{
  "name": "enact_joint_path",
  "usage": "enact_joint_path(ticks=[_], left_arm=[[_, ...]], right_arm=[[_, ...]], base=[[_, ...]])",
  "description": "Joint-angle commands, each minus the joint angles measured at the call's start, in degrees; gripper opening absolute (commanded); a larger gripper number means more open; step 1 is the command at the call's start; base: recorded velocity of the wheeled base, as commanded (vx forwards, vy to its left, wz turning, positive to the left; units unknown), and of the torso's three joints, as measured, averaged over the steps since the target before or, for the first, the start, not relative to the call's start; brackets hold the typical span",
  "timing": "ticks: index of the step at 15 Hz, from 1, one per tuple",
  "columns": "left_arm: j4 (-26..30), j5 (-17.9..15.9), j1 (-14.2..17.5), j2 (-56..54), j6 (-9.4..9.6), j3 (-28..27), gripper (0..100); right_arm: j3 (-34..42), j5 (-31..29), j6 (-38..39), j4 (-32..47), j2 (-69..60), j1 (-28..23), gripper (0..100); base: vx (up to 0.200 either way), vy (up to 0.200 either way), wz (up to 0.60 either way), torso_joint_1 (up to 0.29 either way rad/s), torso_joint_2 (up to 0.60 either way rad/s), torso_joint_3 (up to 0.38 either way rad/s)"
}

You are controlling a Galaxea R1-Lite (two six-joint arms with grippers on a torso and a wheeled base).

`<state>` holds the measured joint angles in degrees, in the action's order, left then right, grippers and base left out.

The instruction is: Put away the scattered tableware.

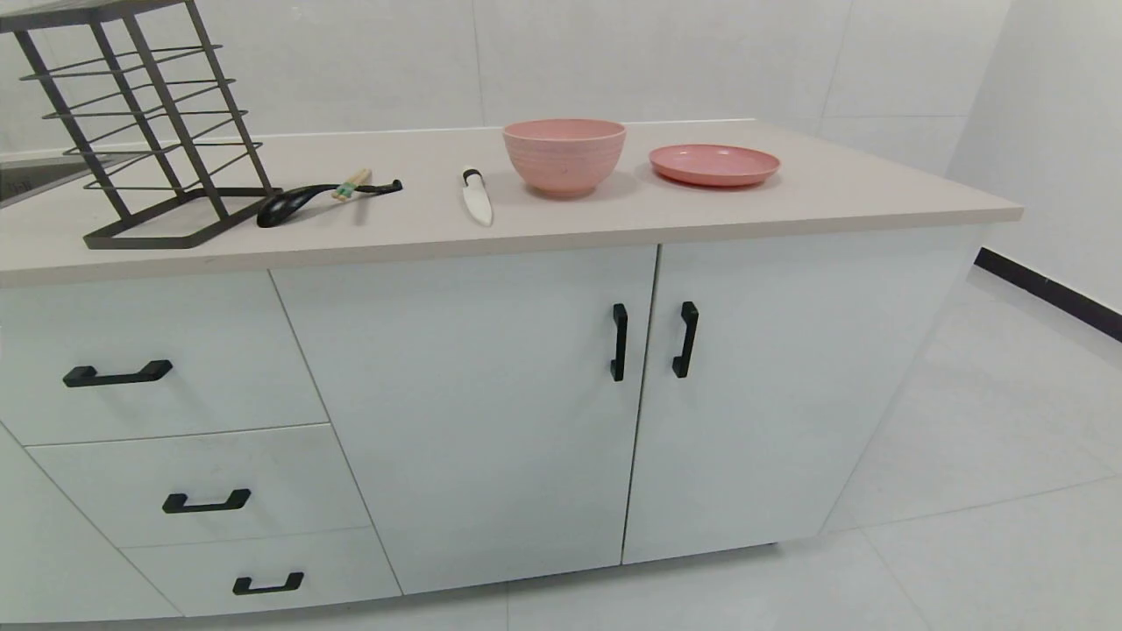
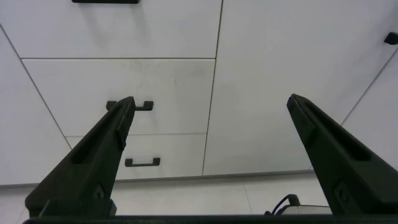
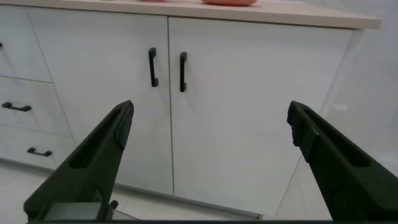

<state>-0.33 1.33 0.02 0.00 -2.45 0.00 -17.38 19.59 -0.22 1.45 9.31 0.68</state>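
Observation:
On the beige countertop [image 1: 833, 197] stand a pink bowl [image 1: 564, 154] and, to its right, a flat pink plate [image 1: 713, 164]. A white knife with a black handle [image 1: 477, 196] lies left of the bowl. Further left lie a black spoon [image 1: 302, 199] and a pair of chopsticks [image 1: 352, 184] crossing it. A black wire dish rack [image 1: 145, 123] stands at the counter's left end. My left gripper [image 2: 210, 107] is open, low in front of the drawers. My right gripper [image 3: 211, 115] is open too, facing the cabinet doors below the counter.
White cabinet doors with black handles [image 1: 651, 340] fill the front under the counter; three drawers [image 1: 175, 429] sit to the left. A sink edge [image 1: 35, 175] shows behind the rack. Grey tiled floor [image 1: 982, 473] lies open to the right.

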Motion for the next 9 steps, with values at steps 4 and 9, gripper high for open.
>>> enact_joint_path(ticks=[4,9], left_arm=[[0.0,0.0,0.0,0.1,0.17,0.0,100],[0.0,-0.2,0.1,0.0,0.78,0.0,100]], right_arm=[[-4.6,2.3,-0.8,-4.2,22.8,3.8,100],[-0.9,2.5,-1.2,-24.1,44.8,6.1,100]], base=[[0.000,0.000,0.00,0.000,0.00,0.000],[0.000,0.000,0.00,0.000,0.00,0.000]])
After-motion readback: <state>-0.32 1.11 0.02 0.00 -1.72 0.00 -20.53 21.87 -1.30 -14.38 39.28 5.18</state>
